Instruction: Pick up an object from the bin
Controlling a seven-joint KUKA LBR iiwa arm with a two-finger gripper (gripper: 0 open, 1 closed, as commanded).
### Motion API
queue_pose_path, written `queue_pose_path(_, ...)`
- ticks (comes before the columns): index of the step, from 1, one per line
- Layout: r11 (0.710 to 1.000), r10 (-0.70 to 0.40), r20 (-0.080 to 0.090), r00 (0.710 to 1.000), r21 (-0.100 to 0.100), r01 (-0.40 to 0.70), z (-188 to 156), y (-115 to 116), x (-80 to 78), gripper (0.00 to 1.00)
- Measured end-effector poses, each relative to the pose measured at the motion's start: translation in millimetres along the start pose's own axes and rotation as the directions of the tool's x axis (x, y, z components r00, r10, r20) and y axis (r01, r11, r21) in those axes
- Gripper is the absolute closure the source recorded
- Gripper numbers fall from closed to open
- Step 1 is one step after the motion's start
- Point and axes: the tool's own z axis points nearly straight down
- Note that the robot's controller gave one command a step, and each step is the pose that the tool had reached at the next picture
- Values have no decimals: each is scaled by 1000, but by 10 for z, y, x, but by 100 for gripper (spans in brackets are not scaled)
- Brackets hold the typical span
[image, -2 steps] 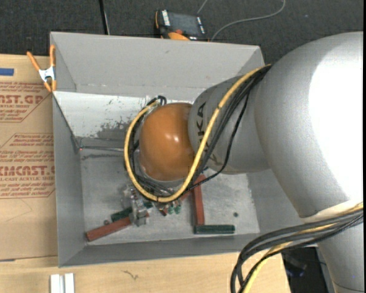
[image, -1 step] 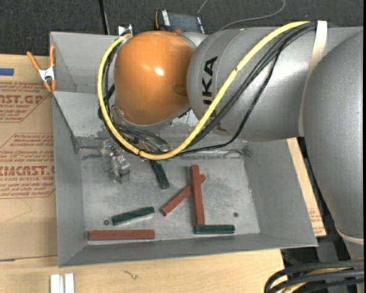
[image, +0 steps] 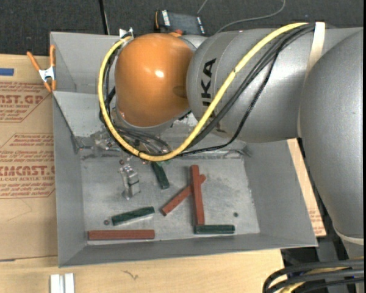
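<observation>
**Operator:** 6 short sticks lie loose on the floor of the bin, 3 dark green and 3 red-brown. My tool hangs over bare floor left of centre, carrying nothing that I can see. Whether it is released or clenched I cannot tell.

**Supervisor:** Which stick is nearest?

**Operator:** 2 candidates. The tilted green stick lies just beside the tool on its right, with its upper end tucked under the arm. The lower green stick lies toward the front wall from the tool, its long axis running almost left to right.

**Supervisor:** Your pick?

**Operator:** I'd judge the lower one. It lies clear all round, so the tool should close across its narrow width.
</observation>
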Motion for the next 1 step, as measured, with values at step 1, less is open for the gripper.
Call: queue_pose_path(1, 967, -254, -7, 967, -2, 254, 907, -225, 684, 0)
